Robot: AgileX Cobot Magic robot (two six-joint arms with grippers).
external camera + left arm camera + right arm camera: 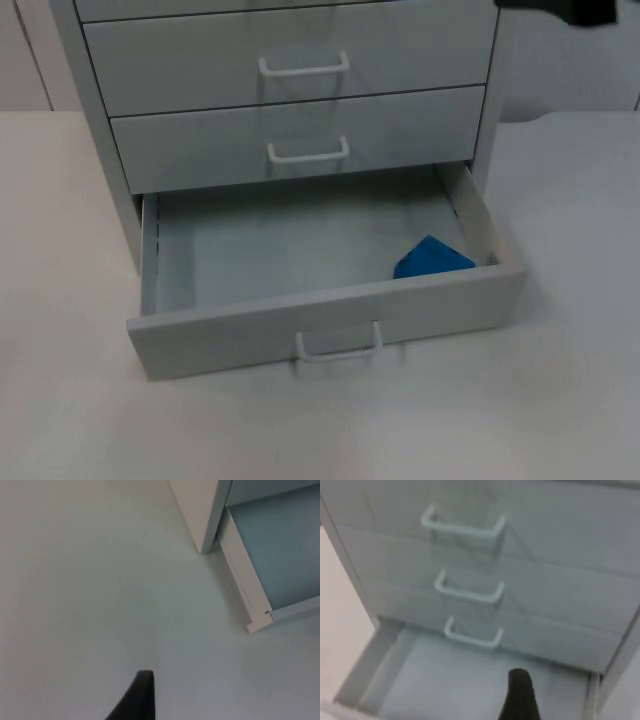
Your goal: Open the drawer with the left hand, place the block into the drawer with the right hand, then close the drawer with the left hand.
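Table (pixel 70 420): white top, bearing the cabinet, bare toward 6 and 9 o'clock in the top view.
Cabinet (pixel 105 150): grey, standing at 12 o'clock on the table; at least 3 upper drawers (pixel 300 135) closed, each with a white loop handle.
Bottom drawer (pixel 250 330): pulled fully out toward 6 o'clock, pale grey floor exposed, white handle (pixel 338 345) centred on its front panel; front corner and side rail seen also from the left wrist (pixel 260 622).
Block (pixel 432 258): blue, lying inside the bottom drawer, at its 4 o'clock corner, close to the front panel and right wall.
Right gripper (pixel 520 697): above the open drawer, facing the stacked handles; dark arm part at 1 o'clock in the top view; fingers' state cannot be told.
Left gripper (pixel 137 697): over bare table, beside the cabinet's corner; waiting; fingers' state cannot be told.
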